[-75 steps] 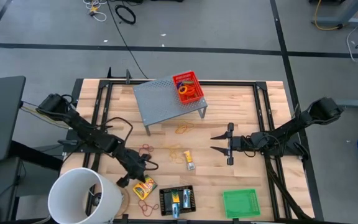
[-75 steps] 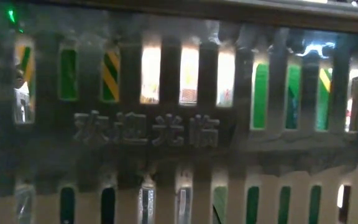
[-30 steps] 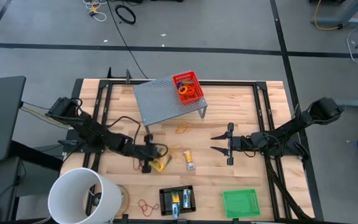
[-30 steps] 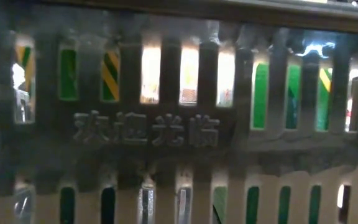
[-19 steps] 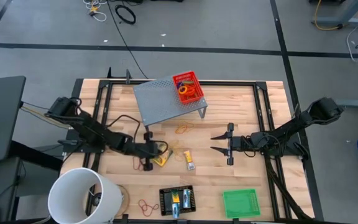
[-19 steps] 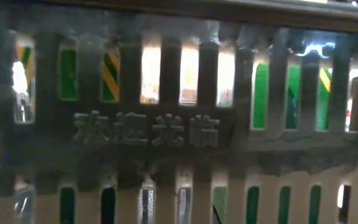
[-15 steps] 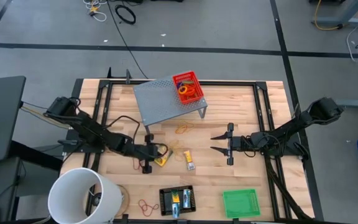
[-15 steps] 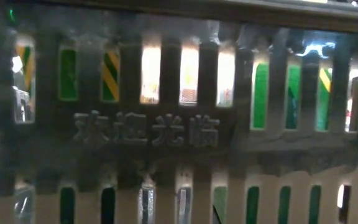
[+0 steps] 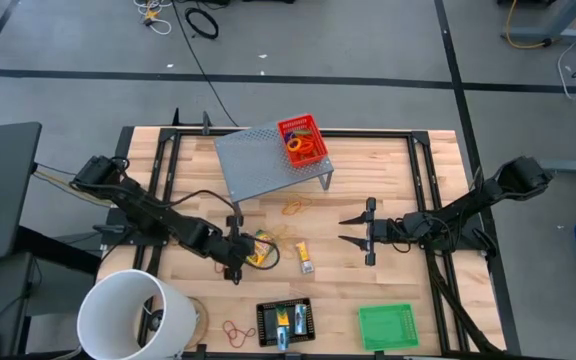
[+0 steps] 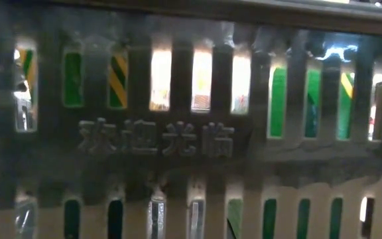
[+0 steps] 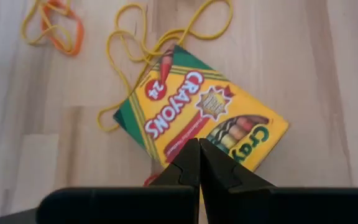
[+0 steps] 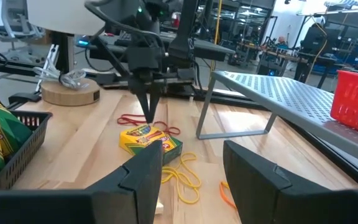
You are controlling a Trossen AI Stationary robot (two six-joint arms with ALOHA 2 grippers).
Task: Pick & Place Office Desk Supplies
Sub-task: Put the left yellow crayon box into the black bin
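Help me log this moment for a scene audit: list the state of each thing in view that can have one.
left gripper: shut, tips pressing the crayon box edge.
right gripper: open, empty, hovering mid-table.
crayon box: closed, lying flat on rubber bands.
rubber bands: loose on the table.
red tray: upright on the riser, holding rings.
black tray: upright, holding packets.
green tray: upright, empty.

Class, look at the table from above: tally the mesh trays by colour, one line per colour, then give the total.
red tray: 1
black tray: 1
green tray: 1
total: 3
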